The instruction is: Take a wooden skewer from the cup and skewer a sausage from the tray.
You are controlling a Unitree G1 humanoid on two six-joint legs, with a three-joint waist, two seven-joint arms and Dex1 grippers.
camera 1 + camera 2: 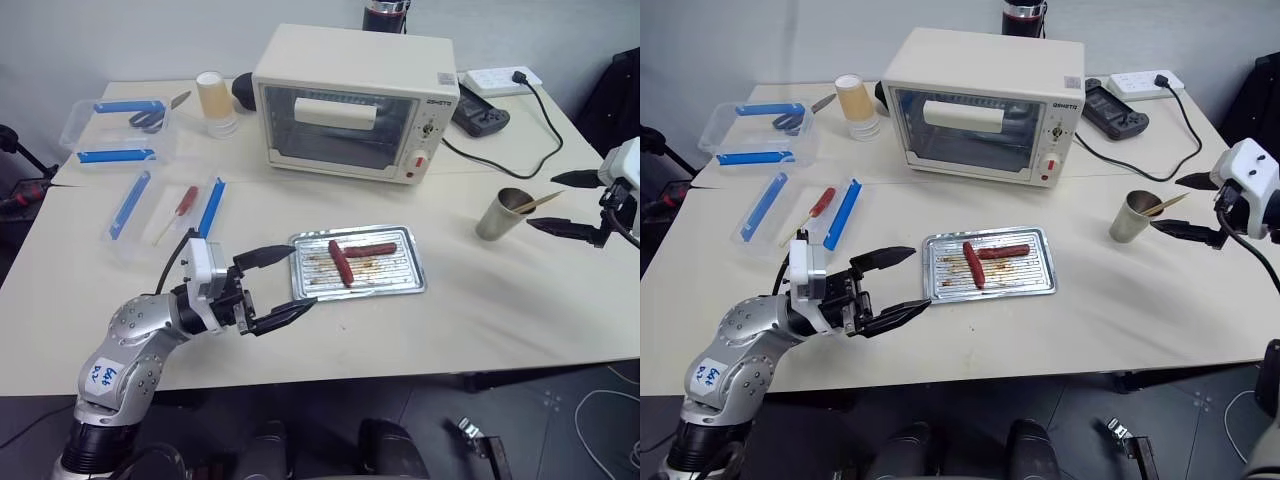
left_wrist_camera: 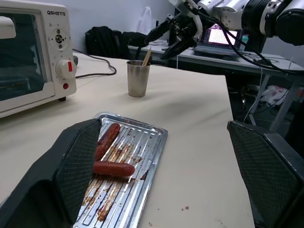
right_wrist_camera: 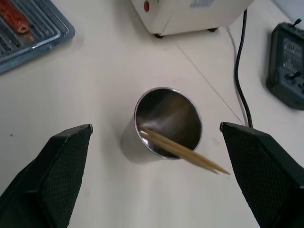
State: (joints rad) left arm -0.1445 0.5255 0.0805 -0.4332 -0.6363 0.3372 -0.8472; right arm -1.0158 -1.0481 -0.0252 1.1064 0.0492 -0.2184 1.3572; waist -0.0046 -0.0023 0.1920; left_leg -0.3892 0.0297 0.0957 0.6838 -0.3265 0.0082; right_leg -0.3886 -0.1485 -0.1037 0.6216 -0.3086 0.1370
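The left tool is held nearest, low over the tabletop, its fingers spread wide and empty. The tray lies just beyond its tips, long side across, so the two sausages on its ridged bottom are within easy reach; one sausage lies crosswise against the other. This arm is judged to be parked there to steady the tray or a sausage once the stick arrives.

Further off, the right tool is also spread and empty, pointed down at the cup, which stands framed between its fingers but untouched. The skewers lean against the cup's rim, their free ends sticking out toward one finger, which offers a place to pinch them. The wide spread is judged to be a preparation for closing on those thin sticks; a fine pinch will be needed.

Beyond the tray stands a toaster oven.
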